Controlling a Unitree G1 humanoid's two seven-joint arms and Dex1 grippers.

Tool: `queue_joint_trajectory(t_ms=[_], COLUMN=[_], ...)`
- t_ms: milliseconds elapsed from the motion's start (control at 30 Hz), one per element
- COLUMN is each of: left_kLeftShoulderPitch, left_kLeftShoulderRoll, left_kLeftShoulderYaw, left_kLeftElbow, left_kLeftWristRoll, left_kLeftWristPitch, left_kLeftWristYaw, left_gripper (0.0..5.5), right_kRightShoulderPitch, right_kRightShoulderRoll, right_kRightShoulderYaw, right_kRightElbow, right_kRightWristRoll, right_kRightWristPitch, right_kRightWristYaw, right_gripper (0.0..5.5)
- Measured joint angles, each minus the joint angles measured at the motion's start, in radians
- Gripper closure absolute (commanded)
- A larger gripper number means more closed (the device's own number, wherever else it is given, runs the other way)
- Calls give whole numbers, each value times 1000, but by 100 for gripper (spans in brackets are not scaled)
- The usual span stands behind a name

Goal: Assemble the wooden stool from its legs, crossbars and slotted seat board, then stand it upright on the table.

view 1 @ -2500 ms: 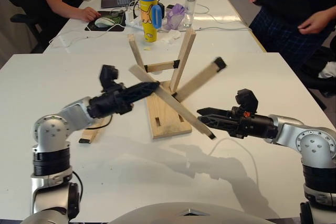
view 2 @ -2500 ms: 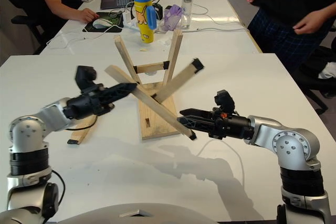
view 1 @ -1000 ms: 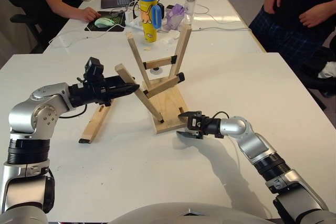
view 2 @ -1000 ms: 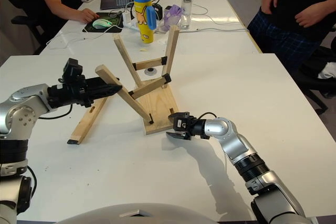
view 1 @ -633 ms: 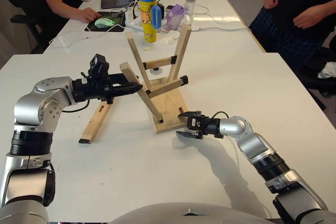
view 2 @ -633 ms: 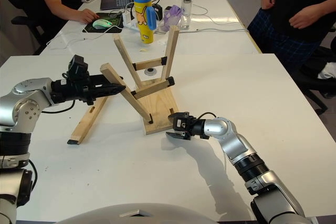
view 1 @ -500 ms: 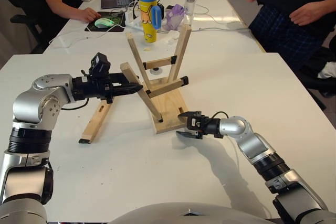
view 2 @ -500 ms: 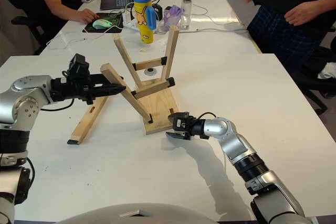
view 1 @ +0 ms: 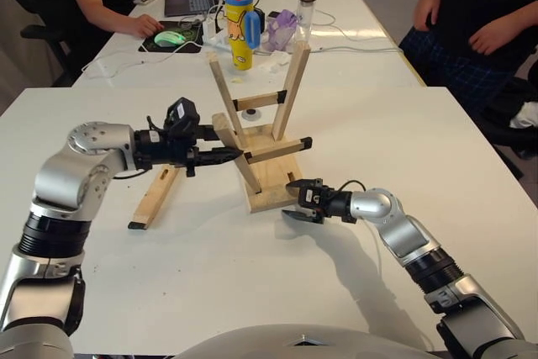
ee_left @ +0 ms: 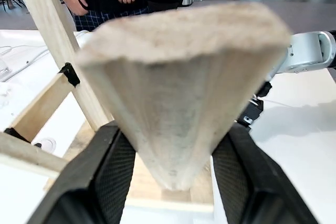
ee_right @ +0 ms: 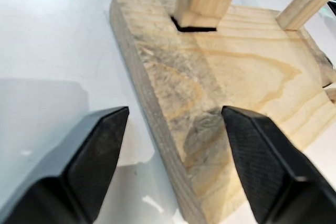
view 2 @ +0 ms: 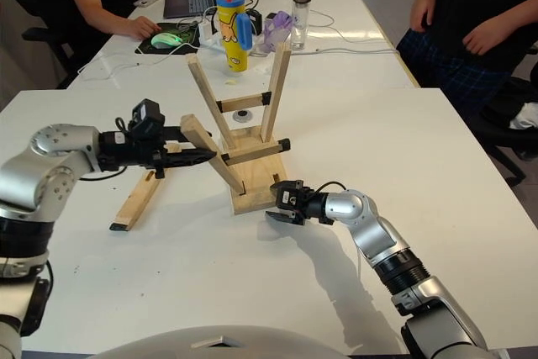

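Seat board [view 1: 273,176]: lay flat on the table [view 1: 210,292], about midway between the left and right edges and somewhat toward the far edge.
Standing legs: one leg [view 1: 223,94] and another [view 1: 293,90] rose from the board's far end, splaying apart toward their tops.
Upper crossbar [view 1: 258,100]: bridged those two legs roughly halfway up.
Third leg [ee_left: 178,93]: stood tilted, its foot in a slot near the board's near end and its top leaning toward the table's left edge.
Lower crossbar [view 1: 279,150]: ran from the third leg toward the right edge, low over the board, and ended in a black tip.
Left gripper [view 1: 235,155]: was clamped on the third leg partway up, with a finger on each side of the wood.
Right gripper [view 1: 291,200]: was spread wide at table level, with the board's near right corner between its fingers; contact could not be told.
Loose leg [view 1: 154,197]: lay flat on the table toward the left edge, apart from the board.
Yellow cup [view 1: 239,27]: stood on the next table, beyond the far edge.
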State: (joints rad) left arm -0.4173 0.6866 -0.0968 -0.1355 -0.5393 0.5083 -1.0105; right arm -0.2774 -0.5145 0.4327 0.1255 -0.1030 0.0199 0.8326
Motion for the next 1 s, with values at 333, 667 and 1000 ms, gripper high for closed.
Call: queue_joint_trajectory(t_ms=[333,667,1000], left_kLeftShoulderPitch=[122,233,474], left_kLeftShoulderRoll=[61,55,-53], left_kLeftShoulderYaw=[-33,183,170], left_kLeftElbow=[103,91,-104], left_kLeftWristRoll=[97,220,368], left_kLeftWristPitch=[82,33,254], left_kLeftWristYaw=[4,314,639], left_gripper=[150,11,11], right_kRightShoulderPitch=[1,30,92], right_kRightShoulderRoll=[35,120,219], right_kRightShoulderYaw=[-9,-56,-57], right_kRightElbow=[-4,-110,-311], right_kRightWristRoll=[36,166,230], right_kRightWristPitch=[52,335,654], right_kRightWristYaw=[-1,-15,-156], right_gripper=[223,223,223])
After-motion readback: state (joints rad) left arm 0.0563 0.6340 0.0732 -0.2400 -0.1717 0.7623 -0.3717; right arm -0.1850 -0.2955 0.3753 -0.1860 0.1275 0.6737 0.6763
